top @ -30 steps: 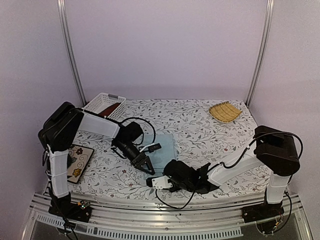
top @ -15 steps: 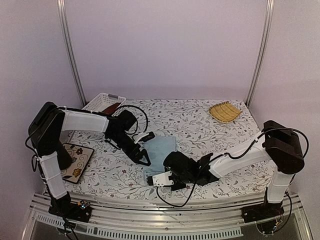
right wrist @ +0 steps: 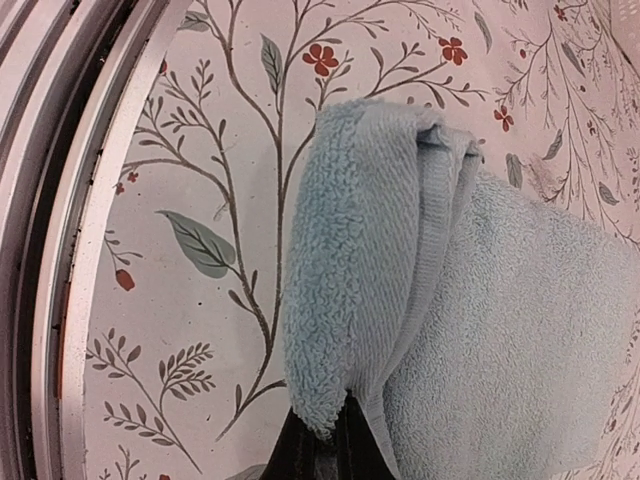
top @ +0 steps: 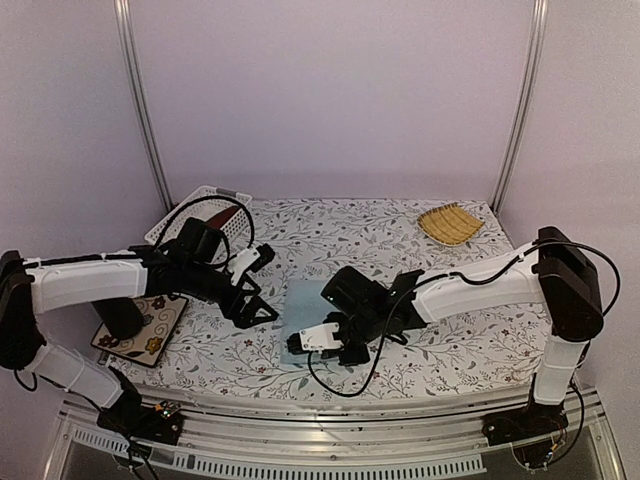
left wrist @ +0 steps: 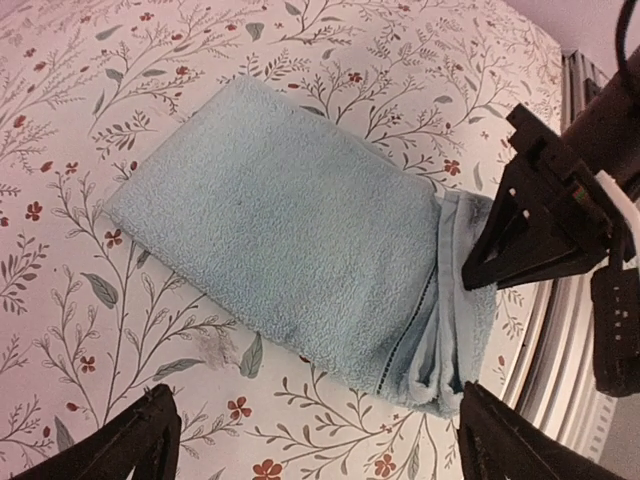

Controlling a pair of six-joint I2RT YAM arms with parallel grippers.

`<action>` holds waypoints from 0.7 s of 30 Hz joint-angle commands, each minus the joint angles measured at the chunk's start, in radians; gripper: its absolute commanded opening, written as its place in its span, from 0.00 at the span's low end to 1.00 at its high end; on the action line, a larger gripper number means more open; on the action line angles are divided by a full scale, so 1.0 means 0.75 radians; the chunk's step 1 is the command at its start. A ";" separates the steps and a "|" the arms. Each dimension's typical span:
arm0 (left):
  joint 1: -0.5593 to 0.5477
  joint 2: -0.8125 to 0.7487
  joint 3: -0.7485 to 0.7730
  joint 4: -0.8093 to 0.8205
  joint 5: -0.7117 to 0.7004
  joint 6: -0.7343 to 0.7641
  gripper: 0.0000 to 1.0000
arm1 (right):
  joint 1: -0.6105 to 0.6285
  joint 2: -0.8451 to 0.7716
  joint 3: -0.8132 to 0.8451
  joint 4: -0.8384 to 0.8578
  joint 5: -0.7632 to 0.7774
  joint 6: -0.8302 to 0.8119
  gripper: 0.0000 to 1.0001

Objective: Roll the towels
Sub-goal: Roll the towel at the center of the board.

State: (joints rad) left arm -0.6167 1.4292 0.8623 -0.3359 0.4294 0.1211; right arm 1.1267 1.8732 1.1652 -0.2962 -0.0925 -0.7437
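While right fingers [right wrist: 310,458] pinch the blue towel [left wrist: 290,240] at its near edge, left fingers [left wrist: 138,447] spread wide, clear of it.

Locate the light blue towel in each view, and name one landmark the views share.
Top external: light blue towel at table centre, near the front edge.
Left wrist: towel fills the centre.
Right wrist: towel in the right half, folded edge at centre.
Shared landmark: the floral tablecloth beneath it.

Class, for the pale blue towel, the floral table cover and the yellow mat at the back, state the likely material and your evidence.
The pale blue towel looks like terry cloth, probably cotton: fuzzy looped pile, flat hem band. The floral table cover: smooth printed fabric or vinyl; flat, matte. The yellow mat: seemingly woven bamboo or straw, ribbed strips.
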 commanded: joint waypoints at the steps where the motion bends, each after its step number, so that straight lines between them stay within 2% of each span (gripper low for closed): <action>1: 0.006 -0.220 -0.178 0.294 -0.049 -0.002 0.97 | -0.053 0.067 0.169 -0.257 -0.298 0.047 0.02; 13: -0.202 -0.367 -0.363 0.333 -0.363 0.234 0.96 | -0.114 0.250 0.346 -0.474 -0.541 0.093 0.02; 17: -0.271 -0.513 -0.480 0.436 -0.397 0.305 0.96 | -0.135 0.308 0.420 -0.545 -0.633 0.114 0.02; 21: -0.341 -0.578 -0.539 0.448 -0.418 0.406 0.95 | -0.161 0.361 0.472 -0.607 -0.705 0.132 0.02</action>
State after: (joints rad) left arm -0.8185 1.0409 0.4976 -0.0647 0.1631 0.3202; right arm 1.0233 2.0937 1.4776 -0.6621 -0.5148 -0.6693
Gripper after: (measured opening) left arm 0.952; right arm 0.061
